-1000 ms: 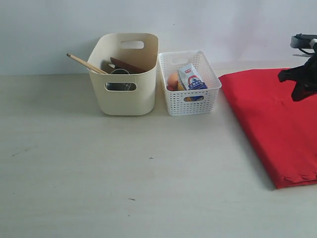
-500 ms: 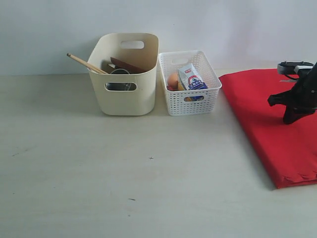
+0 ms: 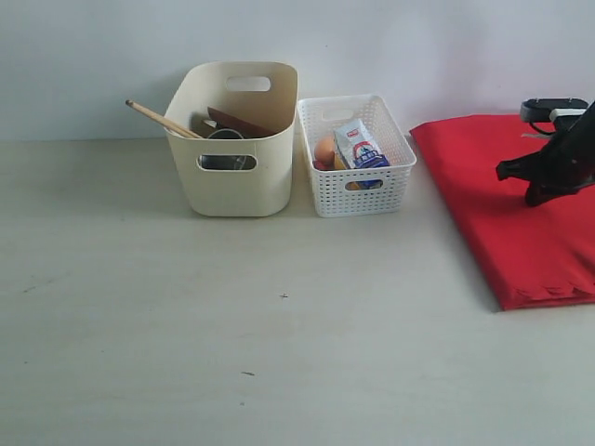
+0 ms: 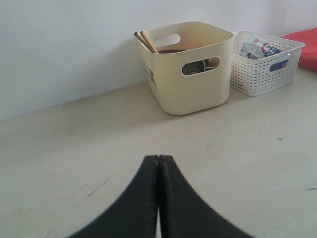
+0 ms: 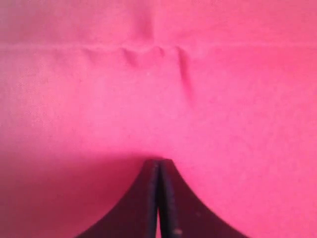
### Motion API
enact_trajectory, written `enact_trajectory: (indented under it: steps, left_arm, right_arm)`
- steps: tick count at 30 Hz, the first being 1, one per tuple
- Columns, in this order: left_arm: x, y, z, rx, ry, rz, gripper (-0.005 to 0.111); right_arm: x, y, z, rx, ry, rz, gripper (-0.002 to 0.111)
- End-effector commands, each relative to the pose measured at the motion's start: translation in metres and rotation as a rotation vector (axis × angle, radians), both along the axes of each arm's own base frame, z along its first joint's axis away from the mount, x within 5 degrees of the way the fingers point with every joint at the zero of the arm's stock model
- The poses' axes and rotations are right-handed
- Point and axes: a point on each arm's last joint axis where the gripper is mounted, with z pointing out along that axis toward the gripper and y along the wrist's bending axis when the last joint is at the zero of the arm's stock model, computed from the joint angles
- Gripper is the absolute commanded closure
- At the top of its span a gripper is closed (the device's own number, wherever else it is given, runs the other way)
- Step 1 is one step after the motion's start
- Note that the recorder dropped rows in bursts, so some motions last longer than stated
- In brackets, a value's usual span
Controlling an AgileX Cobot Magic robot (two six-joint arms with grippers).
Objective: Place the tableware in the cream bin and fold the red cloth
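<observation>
On the desk (image 3: 232, 325), at 11 o'clock from the centre of the exterior view, stands the cream bin (image 3: 237, 186). It holds tableware:
- Two wooden chopsticks (image 3: 160, 119) lean out over its rim toward 10 o'clock.
- A brown wooden plate (image 3: 237, 121) stands tilted inside.
- A steel cup (image 3: 226, 162) shows through the oval handle cut-out.

Just beside the bin, at its 3 o'clock, sits a white lattice basket (image 3: 358, 186) holding a small carton (image 3: 358, 146) and an egg (image 3: 324, 150).

The red cloth (image 3: 483, 204) lies flat at 3 o'clock in the view, near the basket but apart from it. Its scalloped edge (image 3: 548, 297) faces 6 o'clock.

The right arm (image 3: 558, 158) hangs over the cloth. Its jaws are together, holding nothing, and short creases run across the cloth ahead of them.

The left arm's jaws are pressed together, holding nothing, above bare desk. The bin lies well apart from them.
</observation>
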Motion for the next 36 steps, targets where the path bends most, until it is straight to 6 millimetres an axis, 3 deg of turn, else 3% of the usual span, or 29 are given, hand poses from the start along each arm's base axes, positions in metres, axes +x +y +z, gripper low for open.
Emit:
enact_trajectory:
  steps: [1, 5, 10, 19, 25, 36]
  left_arm:
    - [0.000, 0.000, 0.000, -0.008, -0.005, 0.003, 0.107]
    - [0.000, 0.000, 0.000, -0.008, -0.005, 0.003, 0.107]
    - [0.000, 0.000, 0.000, -0.008, -0.005, 0.003, 0.107]
    - [0.000, 0.000, 0.000, -0.008, -0.005, 0.003, 0.107]
    - [0.000, 0.000, 0.000, -0.008, -0.005, 0.003, 0.107]
    - [0.000, 0.000, 0.000, -0.008, -0.005, 0.003, 0.107]
  right_arm:
    - [0.004, 0.002, -0.031, 0.035, 0.050, -0.016, 0.108]
    - [0.010, 0.004, -0.029, 0.066, 0.035, -0.029, 0.108]
    - [0.012, 0.004, -0.007, 0.068, 0.007, -0.025, 0.108]
    - [-0.008, 0.012, 0.081, 0.108, -0.079, -0.018, 0.108]
    - [-0.065, 0.027, 0.136, 0.171, -0.301, -0.055, 0.108]
    - [-0.201, 0.049, 0.175, 0.171, -0.414, -0.063, 0.108]
